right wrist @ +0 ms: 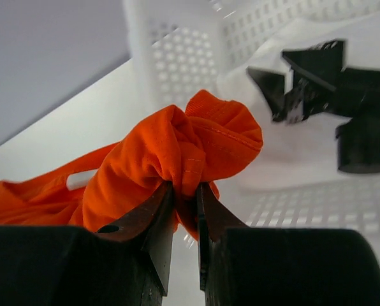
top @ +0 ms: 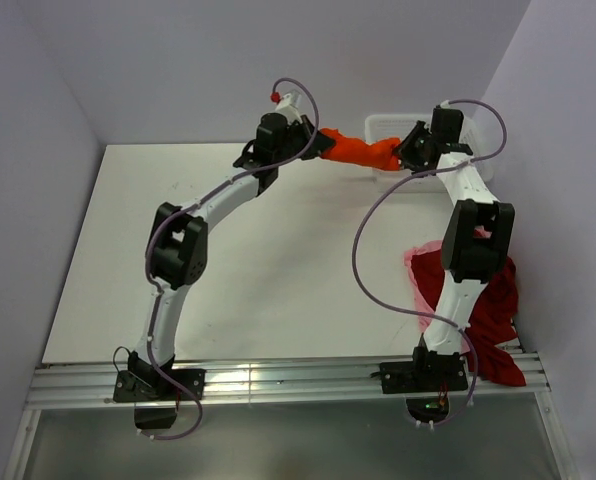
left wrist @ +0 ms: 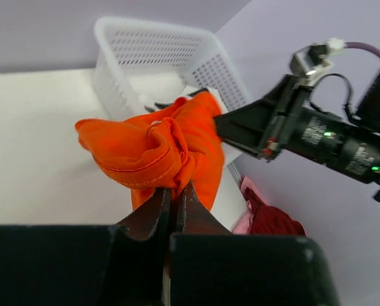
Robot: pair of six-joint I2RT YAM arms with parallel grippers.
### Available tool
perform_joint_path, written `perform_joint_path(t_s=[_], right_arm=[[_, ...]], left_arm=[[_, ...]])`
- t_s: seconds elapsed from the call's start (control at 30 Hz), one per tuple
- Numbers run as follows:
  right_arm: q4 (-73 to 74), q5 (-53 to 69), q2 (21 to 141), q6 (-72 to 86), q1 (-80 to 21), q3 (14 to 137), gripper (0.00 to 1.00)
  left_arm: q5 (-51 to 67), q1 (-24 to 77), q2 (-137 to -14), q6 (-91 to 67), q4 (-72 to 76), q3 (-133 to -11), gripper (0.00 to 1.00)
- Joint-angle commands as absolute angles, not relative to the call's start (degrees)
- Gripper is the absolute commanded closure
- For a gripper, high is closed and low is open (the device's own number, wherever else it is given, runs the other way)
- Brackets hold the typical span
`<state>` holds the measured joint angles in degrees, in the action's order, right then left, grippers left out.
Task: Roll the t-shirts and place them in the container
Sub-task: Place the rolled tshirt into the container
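The orange t-shirt [top: 363,152] is hanging in the air at the far side of the surface [top: 278,270], just in front of the white mesh basket [top: 386,125]. It is bunching up into a long rope shape, and its long way is running from left to right. The left fingers [left wrist: 157,210] are pressing tight together on a fold at the left end of the shirt. The right fingers [right wrist: 148,217] are pinching a lump of cloth at the right end, with a small gap between them that the cloth is filling. So the shirt is stretching between the two arms, and each arm is holding its own end. It is not lying flat, so the rolling is probably not starting yet. The bare part of the surface is lying on the near side of the shirt, so the next move is likely calling for both arms to bring it nearer and spread it out. A dark red t-shirt [top: 493,310] and a pale pink t-shirt [top: 418,268] are lying in a heap at the near right.
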<state>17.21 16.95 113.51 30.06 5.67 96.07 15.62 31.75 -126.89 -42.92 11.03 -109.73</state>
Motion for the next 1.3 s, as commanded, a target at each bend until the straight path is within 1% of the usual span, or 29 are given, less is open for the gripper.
perform_joint_path(t_s=[0.0, 0.1, 0.2, 0.27, 0.3, 0.33, 0.4, 0.57, 0.7, 0.8, 0.97, 1.0, 1.13, 1.2, 1.27], right_arm=[[16.3, 15.7, 118.7, 31.1, 6.7, 102.9, 1.0], [18.1, 15.4, 122.9, 31.4, 7.5, 104.9, 1.0], [19.4, 16.1, 126.1, 31.1, 7.5, 105.2, 1.0], [21.9, 19.2, 128.0, 30.6, 7.5, 106.6, 1.0], [22.3, 21.4, 128.7, 30.7, 7.5, 106.5, 1.0], [21.5, 25.4, 129.0, 30.8, 7.1, 104.9, 1.0], [19.9, 27.5, 128.1, 30.8, 6.2, 102.1, 1.0], [17.1, 28.4, 121.4, 29.4, 0.4, 93.7, 1.0], [17.3, 27.9, 117.3, 28.9, -4.8, 90.4, 1.0], [16.2, 28.6, 114.6, 29.9, -7.6, 87.8, 1.0], [18.2, 28.9, 113.2, 30.2, -11.2, 89.1, 1.0], [18.7, 28.8, 113.0, 30.1, -13.4, 89.5, 1.0], [23.3, 30.6, 113.5, 28.6, -17.0, 95.4, 1.0], [24.2, 29.2, 112.5, 28.3, -16.4, 96.8, 1.0], [25.2, 30.7, 111.7, 28.3, -13.8, 98.5, 1.0]], left_arm=[[18.1, 33.6, -132.8, -39.5, 10.9, -122.5, 1.0], [19.2, 34.4, -136.8, -39.6, 10.5, -128.1, 1.0], [19.3, 35.2, -137.5, -39.5, 12.3, -128.4, 1.0], [19.7, 35.3, -136.4, -40.9, 15.4, -125.4, 1.0], [19.4, 35.8, -134.4, -41.2, 18.9, -121.1, 1.0], [18.8, 35.9, -133.6, -41.1, 19.1, -119.7, 1.0], [17.6, 36.8, -131.5, -40.8, 18.4, -117.1, 1.0], [13.5, 36.6, -124.4, -40.6, 16.4, -107.9, 1.0], [12.1, 33.4, -117.4, -42.4, 13.5, -99.7, 1.0], [12.7, 30.2, -112.3, -44.4, 14.1, -92.8, 1.0], [14.0, 26.7, -107.3, -44.5, 11.9, -87.2, 1.0], [13.7, 26.1, -105.4, -44.2, 10.7, -86.3, 1.0], [13.4, 24.9, -101.3, -43.9, 9.3, -82.6, 1.0], [13.8, 24.9, -99.9, -43.6, 8.7, -81.8, 1.0], [13.8, 25.0, -98.7, -43.7, 8.8, -80.8, 1.0]])
